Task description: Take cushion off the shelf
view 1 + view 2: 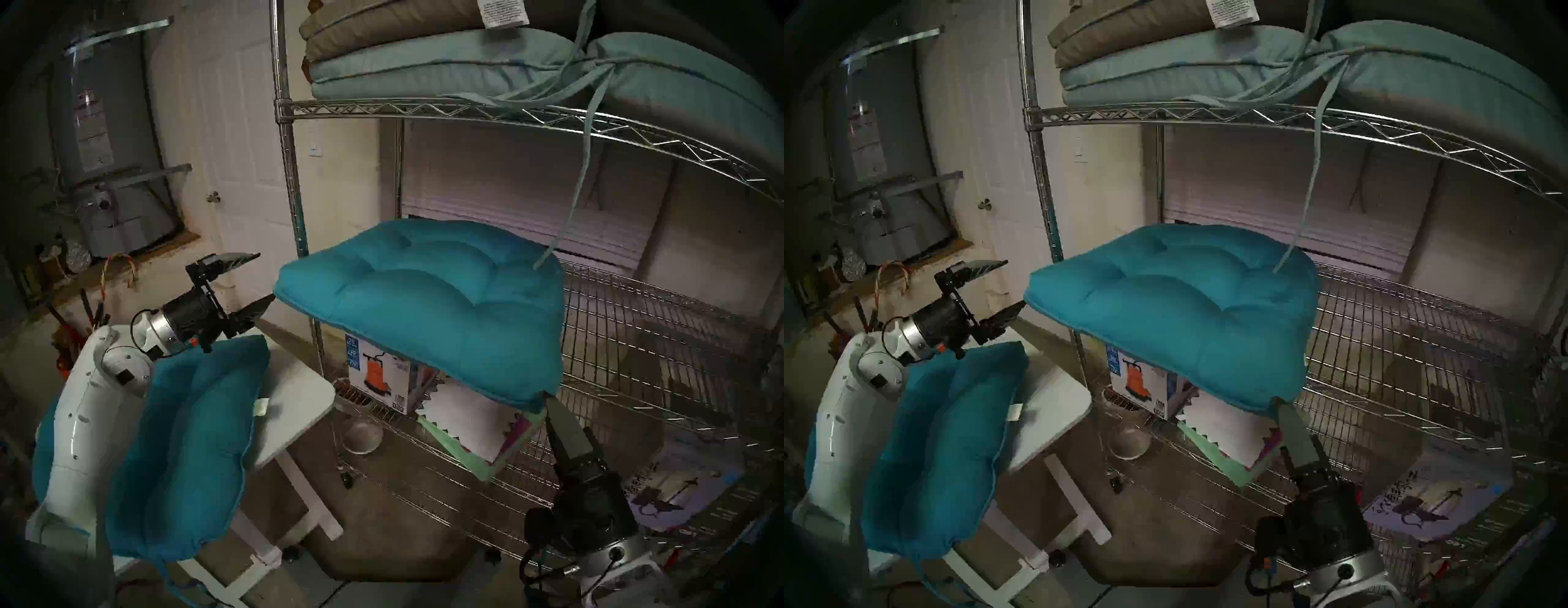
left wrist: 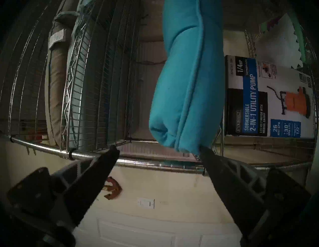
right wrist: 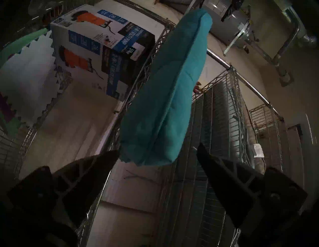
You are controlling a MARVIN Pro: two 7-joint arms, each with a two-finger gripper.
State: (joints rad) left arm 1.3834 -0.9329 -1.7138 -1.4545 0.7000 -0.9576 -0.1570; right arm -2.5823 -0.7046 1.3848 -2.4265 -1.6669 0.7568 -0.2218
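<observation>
Left wrist: hand (image 2: 158,149) agape, empty.

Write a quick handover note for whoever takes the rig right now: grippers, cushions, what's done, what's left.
Left gripper: open, at the teal cushion's left corner.
Right gripper: open, at its front right corner.
That cushion lies half on the wire shelf's middle tier, overhanging the front, held by neither.
Done: a second teal cushion is on the white table.
Left: regrip, pull the cushion clear.

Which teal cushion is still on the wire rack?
The flat tufted teal cushion overhanging the rack's middle tier; the other teal cushion leans on the white table.
</observation>
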